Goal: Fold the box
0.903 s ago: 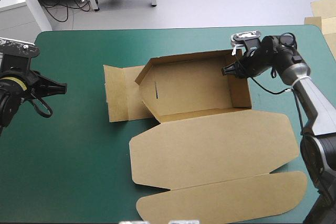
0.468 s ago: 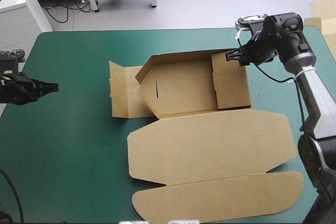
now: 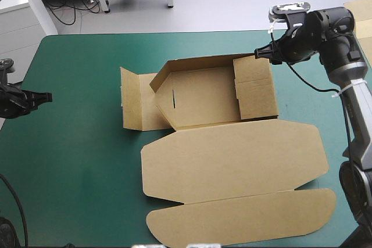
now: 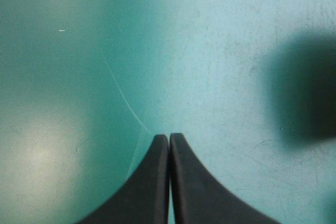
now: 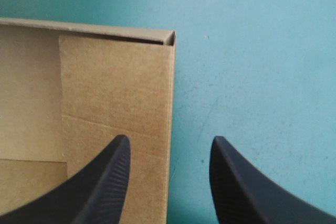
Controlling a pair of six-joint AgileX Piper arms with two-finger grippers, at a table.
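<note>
The brown box (image 3: 203,94) lies mid-table as an open tray with its far and left walls raised. Its lid (image 3: 232,161) rests flat toward the near edge, and a side flap (image 3: 135,107) lies flat on the left. The right end flap (image 3: 254,88) is folded inward over the tray. My right gripper (image 3: 259,54) hovers open at the box's far right corner. In the right wrist view the gripper (image 5: 168,148) straddles the end flap's (image 5: 115,93) outer edge without touching it. My left gripper (image 3: 47,96) is shut and empty at the table's left edge, with only teal-green cover ahead of its fingertips (image 4: 169,137).
Bare teal-green cover (image 3: 75,161) stretches between the left gripper and the box. A narrower strip of cover (image 5: 252,77) lies right of the box. Pale board sheets (image 3: 357,13) sit beyond the table's far right corner.
The right end flap has folded inward over the tray. My right gripper drew back out of the box to its far right corner. The left arm came lower at the left edge.
</note>
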